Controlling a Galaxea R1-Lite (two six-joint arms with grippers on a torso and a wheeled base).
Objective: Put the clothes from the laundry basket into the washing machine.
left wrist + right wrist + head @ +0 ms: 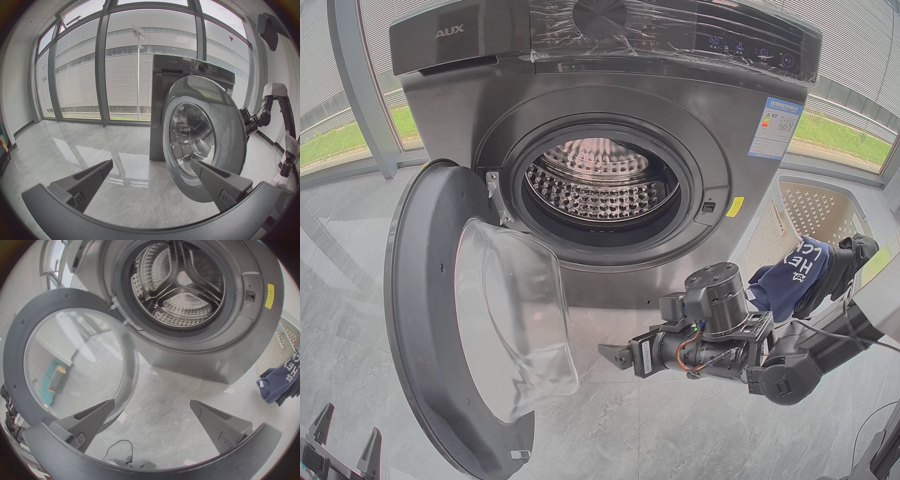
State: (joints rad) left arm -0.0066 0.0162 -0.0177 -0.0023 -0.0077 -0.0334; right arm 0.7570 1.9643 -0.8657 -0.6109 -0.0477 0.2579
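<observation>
Hanging low in the middle of the head view, the right gripper [150,402] points toward the open door [422,281] of the washing machine [456,119], its jaws spread wide with nothing between them. The left gripper [150,162], at the lower left corner, gapes just as wide and empty. At the right edge, navy and black clothes [790,284] sit bunched in the laundry basket [819,212] beside the machine.
</observation>
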